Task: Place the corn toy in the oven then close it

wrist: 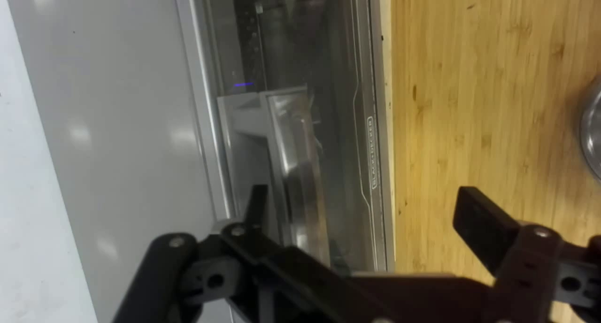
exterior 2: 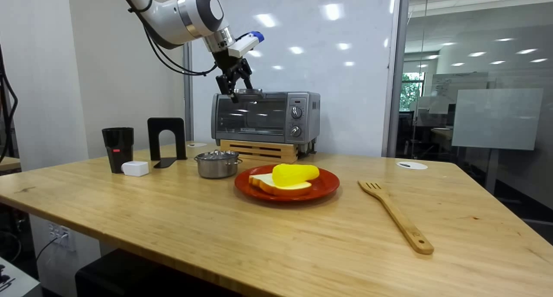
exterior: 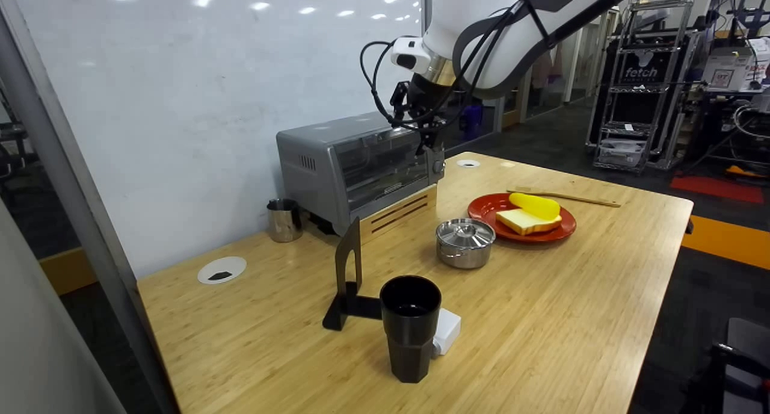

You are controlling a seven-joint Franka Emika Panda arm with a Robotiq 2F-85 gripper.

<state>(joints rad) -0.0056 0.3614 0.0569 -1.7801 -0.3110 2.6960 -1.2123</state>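
The corn toy [exterior 2: 295, 174], elongated and bright yellow, lies on a bread slice [exterior 2: 280, 187] on the red plate [exterior 2: 319, 190]. Both exterior views show it out on the table. Behind the pot stands the silver-grey oven [exterior: 313, 167], its glass door [exterior 2: 250, 115] up and shut. At the top of that door, my gripper [exterior 2: 242, 94] is tilted and open, holding nothing. In the wrist view the door handle [wrist: 286, 158] runs between the spread fingers, one above the oven side and one out over the table. Whether a finger touches the handle I cannot tell.
A lidded steel pot [exterior: 465, 243] sits between oven and plate. A wooden rack [exterior 2: 259, 150] is under the oven's front. Nearby are a black bookend [exterior 2: 166, 139], a black cup [exterior: 411, 327], a white block [exterior: 448, 330], a steel pitcher [exterior: 284, 220] and a wooden spatula [exterior 2: 397, 217].
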